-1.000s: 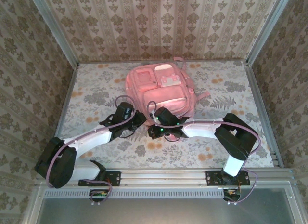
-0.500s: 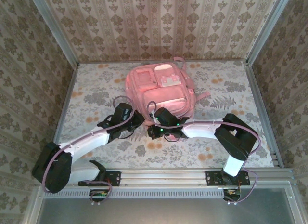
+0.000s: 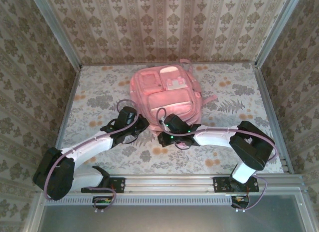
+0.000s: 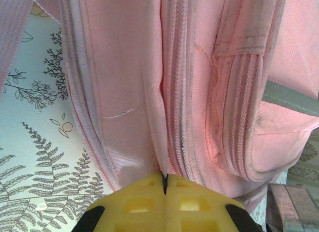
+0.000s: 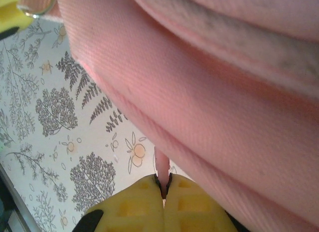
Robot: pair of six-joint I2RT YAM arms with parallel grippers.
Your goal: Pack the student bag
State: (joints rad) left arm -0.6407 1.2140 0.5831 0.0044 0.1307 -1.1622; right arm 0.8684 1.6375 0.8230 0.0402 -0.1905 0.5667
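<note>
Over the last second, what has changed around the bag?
The right hand, shut on a pink strip of the student bag, drew back slightly toward its base, elbow swinging outward. The left arm's elbow shifted back; the left hand stayed shut at the bag's edge. The bag has not visibly moved.

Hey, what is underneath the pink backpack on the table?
The backpack lies on the flower-patterned table, which shows around it. The patch directly beneath is covered by the backpack, so anything there cannot be seen.
</note>
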